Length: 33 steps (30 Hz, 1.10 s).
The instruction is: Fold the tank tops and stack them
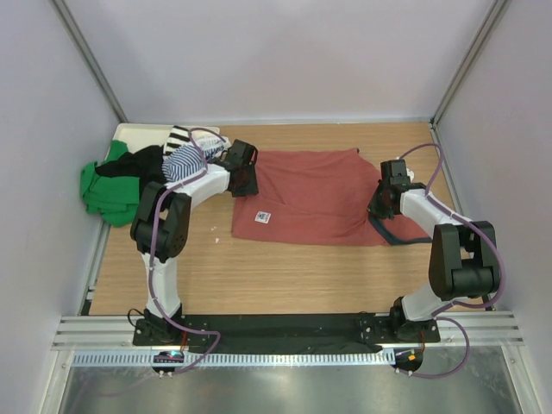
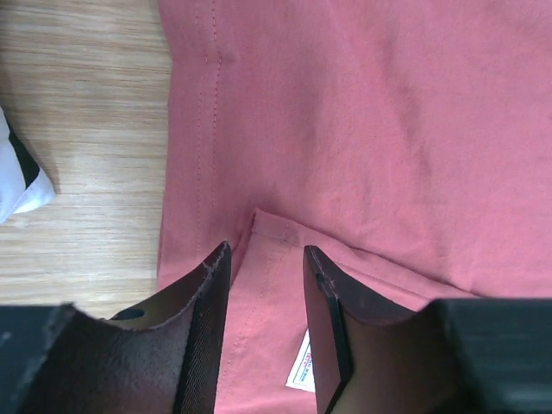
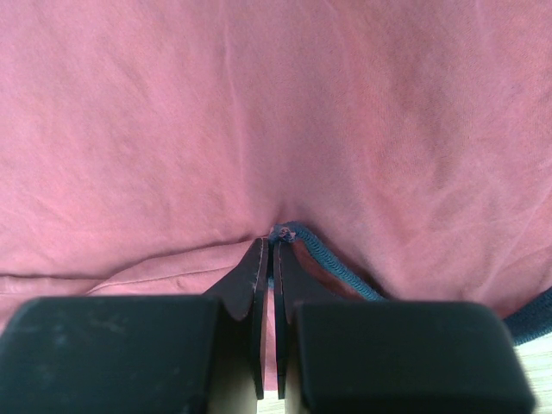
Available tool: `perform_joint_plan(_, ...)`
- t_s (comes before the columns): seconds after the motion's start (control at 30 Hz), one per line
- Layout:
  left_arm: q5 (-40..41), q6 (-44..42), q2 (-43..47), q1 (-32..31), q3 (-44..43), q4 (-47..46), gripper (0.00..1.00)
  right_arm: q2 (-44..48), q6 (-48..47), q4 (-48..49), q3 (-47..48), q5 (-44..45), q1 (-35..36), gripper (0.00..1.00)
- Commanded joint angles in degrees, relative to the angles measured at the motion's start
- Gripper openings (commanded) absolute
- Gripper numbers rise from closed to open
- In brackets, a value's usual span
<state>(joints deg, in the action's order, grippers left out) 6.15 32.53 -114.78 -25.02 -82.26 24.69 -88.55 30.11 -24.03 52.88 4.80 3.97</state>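
Only container-like thing is a white tray (image 1: 142, 131) in the rear-left corner. Can't tell if it's a tray or a flat board, since the pile covers most of it. In the pile: striped top (image 1: 184, 159) on top, black cloth (image 1: 134, 164) beside it, green cloth (image 1: 105, 191) nearest the left wall and reaching the table's left edge. The brick-red tank top (image 1: 315, 194) lies spread on the wooden table (image 1: 198, 267), mid-table and close beside the pile, with its white label (image 1: 262, 216) showing near the front-left corner. The left gripper (image 2: 267, 248) is at the top's left edge with jaws apart. A folded hem corner sits between the fingers, not pinched. The right gripper (image 3: 274, 237) is at the right edge with fingers pressed together on a bit of the red cloth just where the dark trim (image 3: 332, 263) runs. In the overhead view a loop of that trim trails toward the near side, just beside the right arm. Edges: the top's left hem is straight and stitched, with bare wood to its left, and the near edge is roughly straight. Open room is the bare wood strip between the top's near edge and the arm bases, widest front-left. The right side is tight — the cloth ends close to the table's right edge.
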Motion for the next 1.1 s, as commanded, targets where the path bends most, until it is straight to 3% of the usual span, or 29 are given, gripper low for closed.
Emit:
perform_joint_plan(0.0, -0.53, -0.45, 1.14, -0.03, -1.85, -1.13, 0.41, 0.49, -0.49, 1.53, 1.26, 0.21, -0.01, 0.01)
perform_joint_plan(0.27, -1.67, -0.63, -2.72, -0.03, -4.49, 0.27, 0.4, 0.31, -0.66, 1.71, 1.17, 0.04, -0.01, 0.02)
perform_joint_plan(0.53, -0.79, -0.54, -5.72, -0.12, -5.72, 2.82, 0.29, 0.31, -0.49, 1.71, 1.08, -0.05, -0.01, 0.02)
perform_joint_plan(0.7, -0.18, -0.54, -5.19, -0.12, -5.19, 3.0, 0.0, 0.14, -0.49, 1.8, 0.99, -0.23, -0.01, 0.01)
perform_joint_plan(0.93, 2.46, -0.89, 0.96, -0.12, -5.63, 4.31, 0.01, 0.22, -0.31, 1.01, 2.4, 0.04, -0.01, 0.01)
perform_joint_plan(1.07, 3.34, -1.07, 3.77, -0.21, -5.19, 5.19, 0.12, 0.93, -0.23, 0.48, 3.45, 0.13, -0.01, 0.02)
